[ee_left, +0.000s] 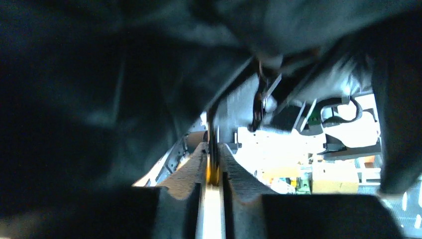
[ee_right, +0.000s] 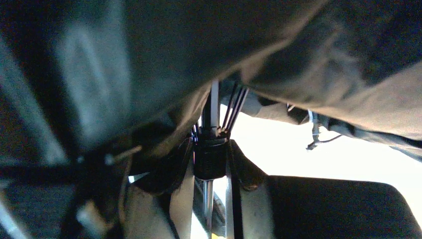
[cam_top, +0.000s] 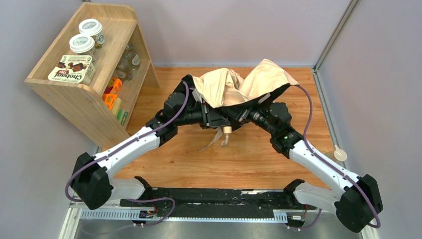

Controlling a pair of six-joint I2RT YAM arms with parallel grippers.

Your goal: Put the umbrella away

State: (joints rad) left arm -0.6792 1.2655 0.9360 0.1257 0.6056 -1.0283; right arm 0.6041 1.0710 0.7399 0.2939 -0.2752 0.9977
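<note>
- Ribbed dark fingers (ee_left: 186, 172) of the left tool (ee_left: 213, 167) fill the bottom of the left wrist view. They are pressed close together and pinch a thin black shaft (ee_left: 213, 134) that rises between them.
- Right tool (ee_right: 210, 179): its two fingers sit tight on either side of a black collar (ee_right: 210, 159) on the same kind of rod and pinch it. Thin ribs (ee_right: 234, 107) fan upward from the collar into the fabric.
- Pale peach-beige fabric folding umbrella (cam_top: 234, 84): held off the wooden counter (cam_top: 174, 164) between the two arms, over the far middle of the board. Its canopy is half collapsed, crumpled and draped over both wrists, so it partly hides both tools from the overhead camera.
- Small cream block handle (cam_top: 226, 133): hangs below the canopy on the near side, between the two forearms. A beige strap (cam_top: 211, 142) trails from it toward the counter. Whether the strap touches the board cannot be told.
- Light wooden shelf unit (cam_top: 79, 74): stands at the far left, well apart from the umbrella.
- Top of the shelf: two glass jars with white lids (cam_top: 91, 27) and a white Chobani carton (cam_top: 72, 68).
- Lower levels of the shelf: more glass jars and orange packets (cam_top: 112, 94).
- Small cream round object (cam_top: 340, 153): lies at the right edge of the counter, beside the right forearm.
</note>
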